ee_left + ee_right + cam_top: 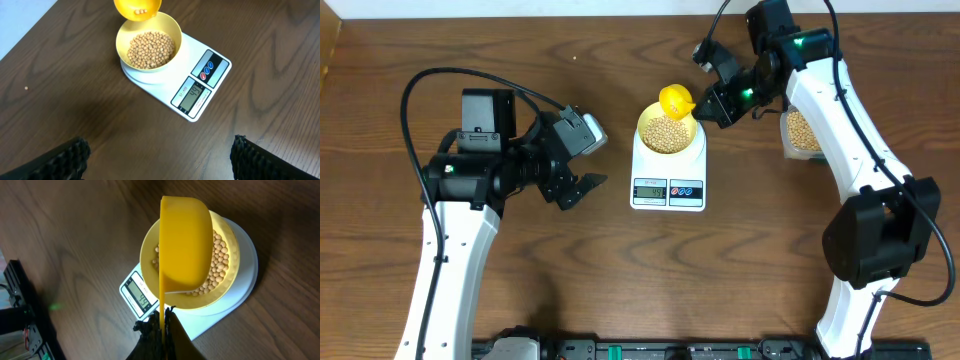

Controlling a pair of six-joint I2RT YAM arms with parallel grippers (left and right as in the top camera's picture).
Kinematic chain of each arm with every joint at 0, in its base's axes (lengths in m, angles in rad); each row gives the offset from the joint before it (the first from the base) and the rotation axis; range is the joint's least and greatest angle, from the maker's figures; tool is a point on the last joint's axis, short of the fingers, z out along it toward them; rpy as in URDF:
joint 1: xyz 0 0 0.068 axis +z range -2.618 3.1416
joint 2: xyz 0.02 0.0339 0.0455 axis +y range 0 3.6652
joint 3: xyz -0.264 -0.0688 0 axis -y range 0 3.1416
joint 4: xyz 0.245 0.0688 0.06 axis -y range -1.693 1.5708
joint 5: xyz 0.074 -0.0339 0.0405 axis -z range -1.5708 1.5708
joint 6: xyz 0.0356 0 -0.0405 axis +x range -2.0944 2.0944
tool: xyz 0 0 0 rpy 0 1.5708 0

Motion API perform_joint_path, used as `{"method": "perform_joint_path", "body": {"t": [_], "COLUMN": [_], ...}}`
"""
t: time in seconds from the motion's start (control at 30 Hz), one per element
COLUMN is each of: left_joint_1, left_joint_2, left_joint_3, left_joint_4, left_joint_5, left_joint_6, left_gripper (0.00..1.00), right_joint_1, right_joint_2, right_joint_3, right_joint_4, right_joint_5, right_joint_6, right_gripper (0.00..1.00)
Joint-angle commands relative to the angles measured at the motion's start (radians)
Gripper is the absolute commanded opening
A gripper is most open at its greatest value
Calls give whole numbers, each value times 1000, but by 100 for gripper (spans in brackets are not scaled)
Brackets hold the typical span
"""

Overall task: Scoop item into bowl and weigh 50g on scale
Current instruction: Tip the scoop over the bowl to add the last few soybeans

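Scoop is clamped by its handle in the right fingers, long axis pointed straight out ahead of them, cup tipped over the bowl of beans on the scale. Left fingers are held apart, farther off.

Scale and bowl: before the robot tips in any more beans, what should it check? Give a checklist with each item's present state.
1. Bowl sits fully on the scale: ok.
2. Reading against 50 g: cannot tell; digits look like 49-something but are blurred.
3. Scoop is over the bowl, not the table: ok.
4. Right gripper is shut on the scoop's handle: ok.
5. Left gripper is open and apart from the scale: ok.
6. Beans lie below the bowl's rim: ok.
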Motion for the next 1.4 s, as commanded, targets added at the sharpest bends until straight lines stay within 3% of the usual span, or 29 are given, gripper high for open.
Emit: {"method": "perform_joint_path", "body": {"t": [0.0,0.53,1.37], "left_joint_1": [4,4,4], "left_joint_2": [8,8,8], "left_joint_3": [-7,-7,-7], "left_joint_4": [-2,-2,-2], "left_joint_5": [13,13,13], "left_joint_6": [-10,-10,-10], "left_gripper": [92,92,92], "right_joint_1": [-5,-4,97], "right_joint_2": [-32,-32,-32], "right_joint_3": [9,9,9], "right_joint_4": [-1,-1,-8], "right_joint_5": [-26,10,240], "right_joint_6": [10,10,-2], "right_gripper": [1,1,1]}}
